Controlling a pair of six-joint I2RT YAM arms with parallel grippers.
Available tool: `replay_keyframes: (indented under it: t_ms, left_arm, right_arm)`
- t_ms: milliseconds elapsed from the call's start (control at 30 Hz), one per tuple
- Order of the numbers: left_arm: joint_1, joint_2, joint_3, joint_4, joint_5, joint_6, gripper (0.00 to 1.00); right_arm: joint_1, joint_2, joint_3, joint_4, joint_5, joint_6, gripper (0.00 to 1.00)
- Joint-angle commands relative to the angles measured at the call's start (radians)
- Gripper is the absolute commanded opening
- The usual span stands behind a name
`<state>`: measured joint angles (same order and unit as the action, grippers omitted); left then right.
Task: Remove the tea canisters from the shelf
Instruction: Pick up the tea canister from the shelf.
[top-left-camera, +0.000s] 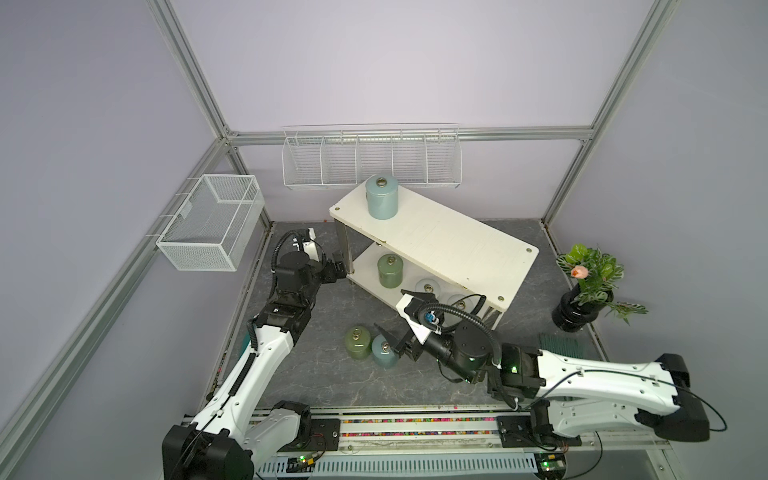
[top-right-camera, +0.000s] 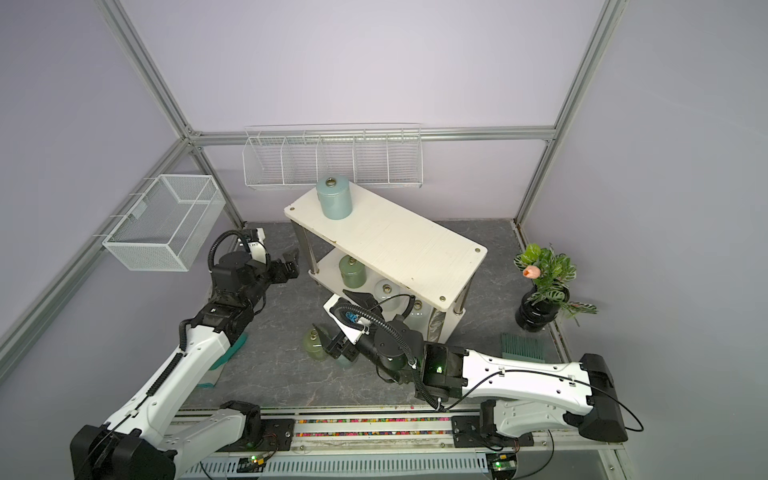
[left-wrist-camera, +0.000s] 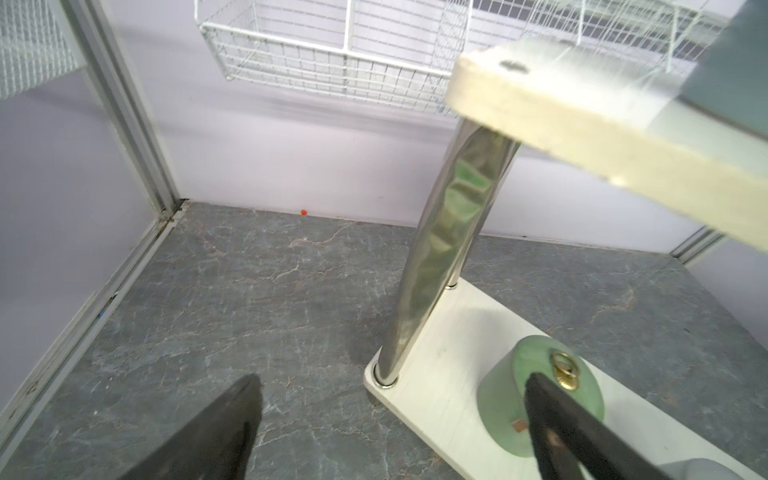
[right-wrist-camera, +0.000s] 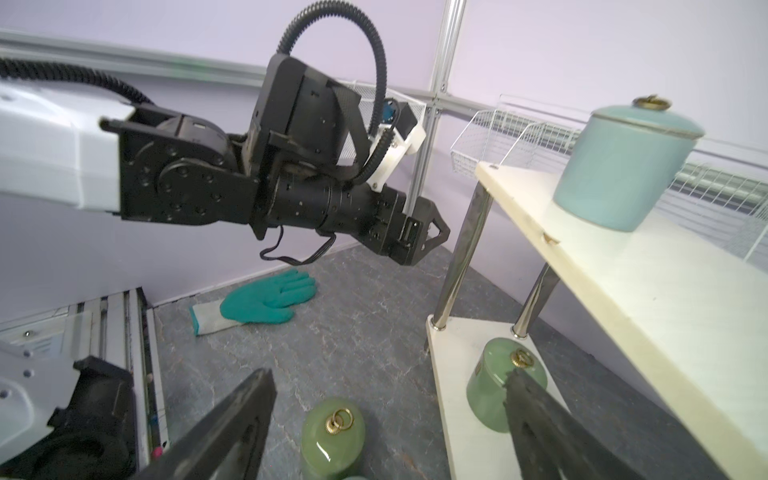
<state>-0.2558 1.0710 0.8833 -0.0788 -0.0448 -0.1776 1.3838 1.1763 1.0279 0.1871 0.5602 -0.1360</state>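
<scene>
The cream-white shelf (top-left-camera: 449, 245) (top-right-camera: 399, 249) stands at mid-table. One light blue tea canister (top-left-camera: 381, 197) (right-wrist-camera: 623, 166) is on its top board. The lower tier holds an olive green canister (top-left-camera: 390, 271) (left-wrist-camera: 511, 399) (right-wrist-camera: 486, 386) and two pale ones (top-left-camera: 428, 288) (top-left-camera: 457, 300). On the floor stand an olive green canister (top-left-camera: 357, 343) (right-wrist-camera: 332, 432) and a light blue one (top-left-camera: 384, 353). My left gripper (top-left-camera: 338, 266) (left-wrist-camera: 392, 377) is open beside the shelf's chrome leg (left-wrist-camera: 444, 249). My right gripper (top-left-camera: 390, 338) (right-wrist-camera: 388, 374) is open above the two floor canisters, holding nothing.
A white mesh basket (top-left-camera: 212, 220) hangs on the left wall and a long wire basket (top-left-camera: 370, 160) on the back wall. A black vase with a plant (top-left-camera: 579, 311) stands at the right. A teal glove (right-wrist-camera: 266, 303) lies under my left arm; a green brush (top-left-camera: 559, 343) lies right.
</scene>
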Motion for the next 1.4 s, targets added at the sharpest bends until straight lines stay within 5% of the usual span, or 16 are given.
replay_keyframes:
  t_ms: [0,200,567,1367]
  left_arm:
    - [-0.003,-0.044,0.078,-0.041,0.070,0.039,1.00]
    - [-0.003,-0.069,0.157,-0.075,0.187,0.098,1.00]
    - [-0.003,0.102,0.336,-0.075,0.497,0.222,1.00]
    - [-0.021,0.470,0.618,0.057,0.689,0.223,1.00]
  right_arm:
    - [0.003,-0.017,0.064,-0.035,0.054,-0.068,0.89]
    - [-0.026,-0.046,0.156,-0.089,0.154,-0.058,0.89]
    - [-0.184,-0.106,0.207,-0.171,0.225,0.005,0.89]
    - [-0.402,0.008,0.215,-0.228,0.105,0.149,0.89]
